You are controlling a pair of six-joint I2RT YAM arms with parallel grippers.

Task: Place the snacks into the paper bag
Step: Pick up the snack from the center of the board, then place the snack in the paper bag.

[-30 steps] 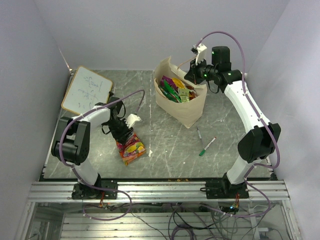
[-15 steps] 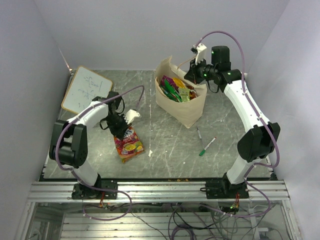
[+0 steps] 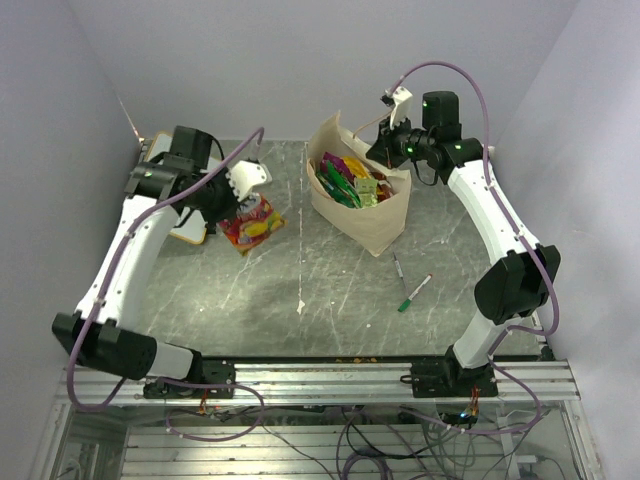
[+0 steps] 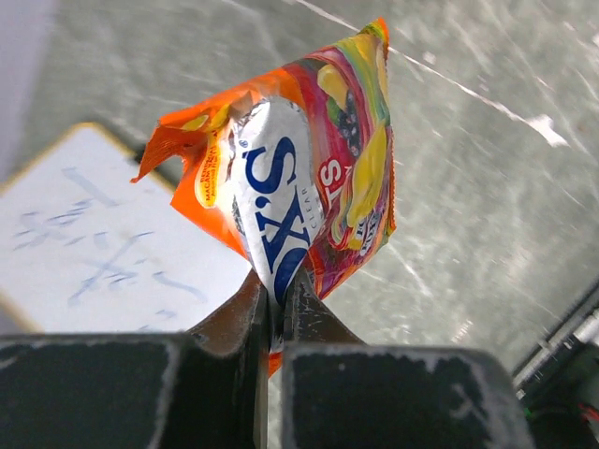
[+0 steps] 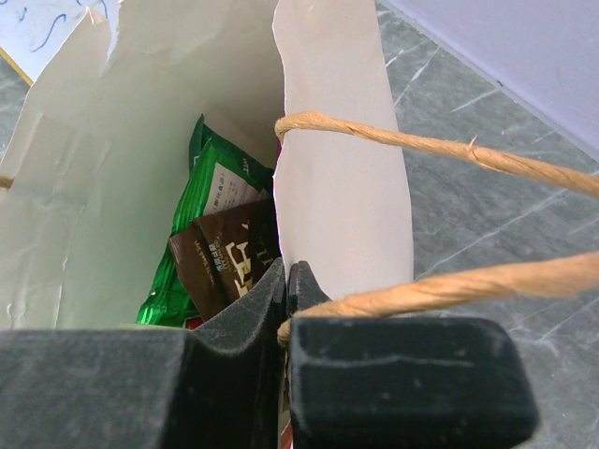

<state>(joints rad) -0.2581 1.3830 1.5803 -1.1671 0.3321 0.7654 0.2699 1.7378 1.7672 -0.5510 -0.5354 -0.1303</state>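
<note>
My left gripper (image 3: 228, 207) is shut on an orange snack packet (image 3: 252, 222) and holds it in the air left of the paper bag (image 3: 375, 222). In the left wrist view the packet (image 4: 309, 178) sticks up from my shut jaws (image 4: 278, 297). My right gripper (image 3: 383, 157) is shut on the bag's far right rim. In the right wrist view my jaws (image 5: 285, 273) pinch the bag wall (image 5: 342, 168) next to a twisted handle (image 5: 440, 150). Inside lie green packets (image 5: 192, 234) and a brown bag (image 5: 229, 262). The top view shows several colourful packets (image 3: 350, 178) in the bag.
A wood-framed whiteboard (image 3: 190, 232) lies at the back left, mostly under my left arm; it shows below the packet in the left wrist view (image 4: 103, 243). Two marker pens (image 3: 415, 291) lie on the table right of centre, in front of the bag.
My left arm has lifted the orange packet off the table and carried it up and back, toward the far left. My right gripper has kept its hold on the bag rim.
</note>
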